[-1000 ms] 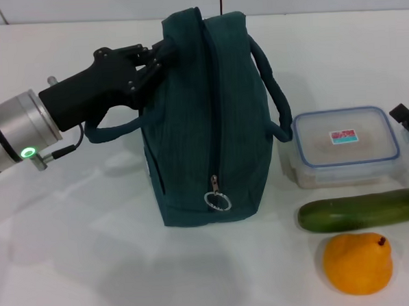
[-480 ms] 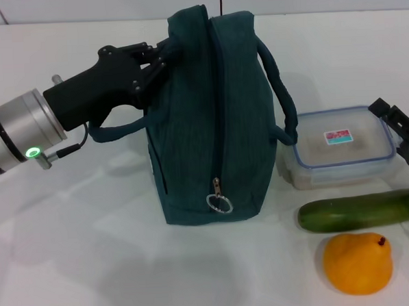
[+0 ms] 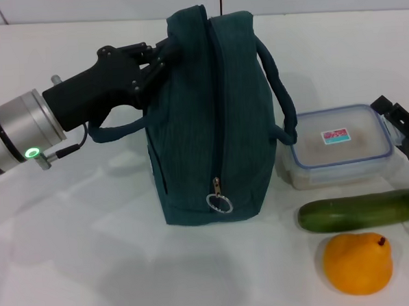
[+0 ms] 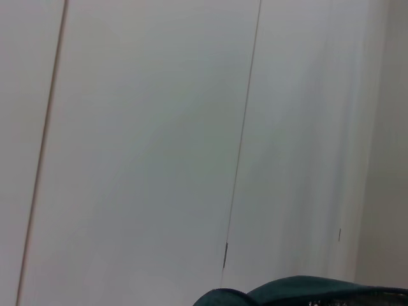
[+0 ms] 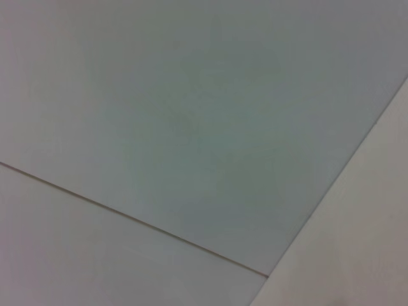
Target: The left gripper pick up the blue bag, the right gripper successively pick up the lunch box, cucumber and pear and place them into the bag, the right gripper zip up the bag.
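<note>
We see the black left gripper (image 3: 160, 59) on its silver wrist clamped on the upper edge of the upright dark teal-blue fabric bag (image 3: 213, 118), zipped and standing on the white table (image 3: 79, 255).

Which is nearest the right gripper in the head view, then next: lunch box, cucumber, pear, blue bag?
From the right gripper, at the right edge:
1. Lunch box, just beside it.
2. Cucumber, in front of the box.
3. Pear, nearest the robot.
4. Blue bag, centre, held by the left gripper.

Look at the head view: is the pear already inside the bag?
No, the pear lies on the table beside the cucumber, apart from the bag.
</note>
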Action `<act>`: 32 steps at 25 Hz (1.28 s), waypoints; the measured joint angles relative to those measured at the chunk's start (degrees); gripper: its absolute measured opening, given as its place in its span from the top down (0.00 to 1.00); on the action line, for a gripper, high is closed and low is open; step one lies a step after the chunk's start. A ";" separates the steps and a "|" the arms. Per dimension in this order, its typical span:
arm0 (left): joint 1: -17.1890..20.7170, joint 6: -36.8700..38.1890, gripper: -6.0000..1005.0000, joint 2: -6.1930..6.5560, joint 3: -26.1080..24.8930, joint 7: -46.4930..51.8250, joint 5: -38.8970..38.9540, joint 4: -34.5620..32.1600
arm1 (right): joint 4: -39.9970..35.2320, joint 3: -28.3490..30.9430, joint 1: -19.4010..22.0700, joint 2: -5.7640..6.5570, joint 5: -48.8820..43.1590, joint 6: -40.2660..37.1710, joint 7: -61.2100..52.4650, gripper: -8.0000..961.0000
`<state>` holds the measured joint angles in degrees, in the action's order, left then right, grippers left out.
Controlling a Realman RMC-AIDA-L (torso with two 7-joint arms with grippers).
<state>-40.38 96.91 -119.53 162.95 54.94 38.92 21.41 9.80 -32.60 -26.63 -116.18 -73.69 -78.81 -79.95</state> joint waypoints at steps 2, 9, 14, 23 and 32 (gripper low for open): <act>-0.01 -0.01 0.88 0.00 0.00 -0.01 0.01 -0.06 | 0.02 -0.01 0.07 0.00 0.12 0.22 0.00 0.22; -0.10 -0.60 0.88 -0.04 0.00 -0.06 0.03 -0.53 | -0.26 -0.60 0.12 0.00 -0.15 0.31 -0.03 0.35; 0.07 -1.39 0.88 -0.03 0.00 -1.03 0.09 -1.01 | -0.58 -0.70 0.13 0.00 -0.18 0.57 0.13 0.70; 0.01 -1.47 0.88 -0.09 0.00 -1.23 0.10 -1.02 | -1.40 -0.66 -0.36 0.00 -1.04 2.33 0.39 0.83; -0.13 -1.42 0.88 0.07 0.00 -0.98 0.03 -1.02 | -3.75 -0.55 -0.20 0.00 -2.30 2.74 6.24 0.89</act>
<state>-40.52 95.49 -119.46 162.95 53.97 38.95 20.40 6.05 -33.14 -26.83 -116.19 -75.99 -76.07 -73.71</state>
